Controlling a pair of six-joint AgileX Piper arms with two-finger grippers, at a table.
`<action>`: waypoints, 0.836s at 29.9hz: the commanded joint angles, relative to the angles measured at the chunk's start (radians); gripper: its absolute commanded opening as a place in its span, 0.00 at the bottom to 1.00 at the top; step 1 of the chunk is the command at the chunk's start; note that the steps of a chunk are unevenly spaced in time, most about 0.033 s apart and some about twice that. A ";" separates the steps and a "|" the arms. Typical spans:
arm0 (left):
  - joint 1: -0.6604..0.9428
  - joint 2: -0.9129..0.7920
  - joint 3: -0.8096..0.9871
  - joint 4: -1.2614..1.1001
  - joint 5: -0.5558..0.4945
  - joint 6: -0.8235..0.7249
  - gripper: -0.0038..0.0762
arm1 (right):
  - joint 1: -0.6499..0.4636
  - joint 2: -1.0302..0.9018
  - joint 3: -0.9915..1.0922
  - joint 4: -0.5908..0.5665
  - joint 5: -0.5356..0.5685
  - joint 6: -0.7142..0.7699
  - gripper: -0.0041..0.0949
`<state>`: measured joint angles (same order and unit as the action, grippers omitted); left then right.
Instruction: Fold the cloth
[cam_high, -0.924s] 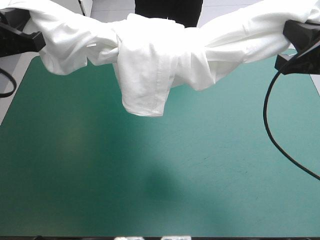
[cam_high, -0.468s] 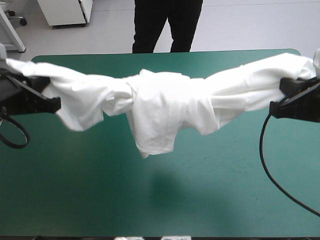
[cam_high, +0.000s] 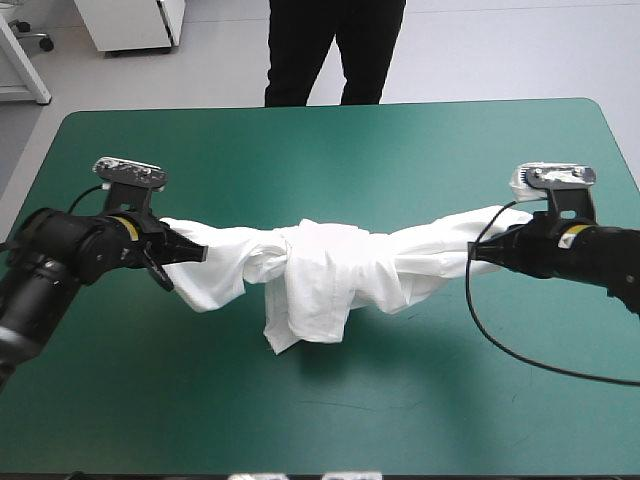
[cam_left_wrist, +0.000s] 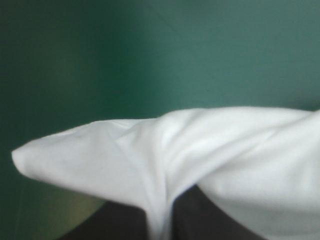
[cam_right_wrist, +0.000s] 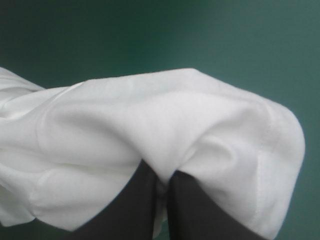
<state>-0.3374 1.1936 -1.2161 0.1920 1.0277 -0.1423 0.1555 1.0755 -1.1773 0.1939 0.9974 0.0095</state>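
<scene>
T-shirt (cam_high: 318, 280) bunched, twisted mid-span between left tool (cam_high: 188, 253) and right tool (cam_high: 478, 252), each pinched nearly closed on it, over bench (cam_high: 320, 150). Untwist, keep tension even, then lay flat.

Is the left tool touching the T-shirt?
Touching. The left wrist view shows the T-shirt pinched inside the shut left tool.

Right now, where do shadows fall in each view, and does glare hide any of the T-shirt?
High view: even light, no glare; the T-shirt casts a soft shadow on the teal-green cover under its sagging middle. Left wrist view: cover unevenly lit, darker to one side. Right wrist view: shaded creases where the T-shirt enters the jaws of the right gripper; folds readable.
</scene>
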 joint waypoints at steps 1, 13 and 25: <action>0.001 0.086 -0.008 0.102 -0.115 -0.053 0.04 | -0.003 0.089 -0.008 -0.008 -0.151 -0.002 0.02; 0.001 0.367 -0.008 0.327 -0.268 -0.244 0.04 | -0.003 0.402 -0.027 -0.008 -0.398 -0.002 0.02; 0.001 0.460 -0.008 0.440 -0.399 -0.369 0.04 | -0.003 0.559 -0.053 -0.004 -0.415 0.002 0.21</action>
<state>-0.3374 1.6827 -1.1975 0.5903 0.6461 -0.4936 0.1573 1.6651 -1.1863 0.1950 0.6070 0.0156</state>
